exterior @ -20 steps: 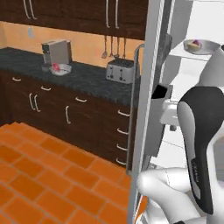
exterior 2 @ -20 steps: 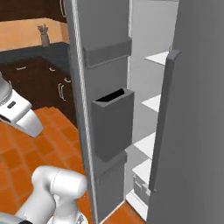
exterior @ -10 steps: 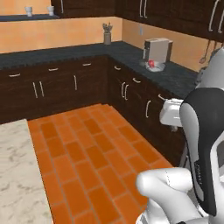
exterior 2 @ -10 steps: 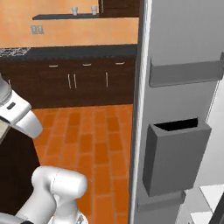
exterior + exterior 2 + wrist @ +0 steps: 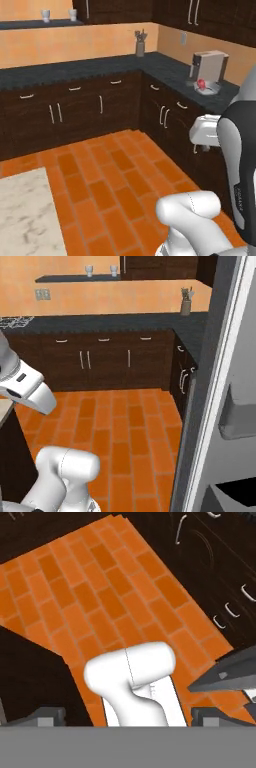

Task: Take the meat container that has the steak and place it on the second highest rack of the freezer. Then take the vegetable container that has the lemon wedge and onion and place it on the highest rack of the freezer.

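Note:
The freezer (image 5: 215,371) shows as its open grey door edge at the right of the right base view, with grey door bins (image 5: 239,417) on its white inner side. Its racks are out of view, as are the meat container with the steak and the vegetable container with the lemon wedge and onion. My gripper (image 5: 129,718) is open and holds nothing; its two tips stand far apart at the bottom of the hand view, pointing down at the orange brick floor (image 5: 100,587). My white hand (image 5: 206,131) hangs in front of the dark cabinets.
Dark cabinets under a black counter (image 5: 90,65) run along the back and right walls. A coffee machine (image 5: 209,67) and a utensil holder (image 5: 140,47) stand on the counter. A marble island corner (image 5: 25,210) sits at the lower left. Open floor (image 5: 125,431) lies ahead.
The whole picture has swung: the base has turned left, away from the freezer's inside. The shelves have left both base views and the back wall has come in. The gripper stays open.

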### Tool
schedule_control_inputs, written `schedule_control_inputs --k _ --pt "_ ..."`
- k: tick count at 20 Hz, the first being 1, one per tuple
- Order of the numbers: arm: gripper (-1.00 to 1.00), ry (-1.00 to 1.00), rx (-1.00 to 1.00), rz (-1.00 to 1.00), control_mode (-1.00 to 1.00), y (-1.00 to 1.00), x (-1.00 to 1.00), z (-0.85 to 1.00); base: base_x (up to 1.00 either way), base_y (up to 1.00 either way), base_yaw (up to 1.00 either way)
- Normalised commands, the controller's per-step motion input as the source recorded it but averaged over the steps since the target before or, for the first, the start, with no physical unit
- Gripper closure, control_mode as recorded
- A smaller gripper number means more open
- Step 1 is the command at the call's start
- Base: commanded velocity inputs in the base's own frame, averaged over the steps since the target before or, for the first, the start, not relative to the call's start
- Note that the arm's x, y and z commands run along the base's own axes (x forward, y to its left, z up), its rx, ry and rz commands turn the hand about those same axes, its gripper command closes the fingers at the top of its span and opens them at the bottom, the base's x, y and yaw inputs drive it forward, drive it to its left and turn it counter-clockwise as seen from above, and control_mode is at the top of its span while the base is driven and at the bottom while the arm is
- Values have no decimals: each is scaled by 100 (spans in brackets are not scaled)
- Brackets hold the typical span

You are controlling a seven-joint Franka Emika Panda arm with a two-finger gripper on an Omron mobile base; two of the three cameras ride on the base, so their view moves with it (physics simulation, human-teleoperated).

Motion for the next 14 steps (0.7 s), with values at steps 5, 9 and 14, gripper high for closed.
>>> schedule_control_inputs --k 5,9,14 --pt "-100 0 0 0 100 0 0 0 100 42 -38" --pt "-100 0 0 0 100 0 0 0 100 25 -46" --pt "-100 0 0 0 100 0 0 0 100 28 -48"
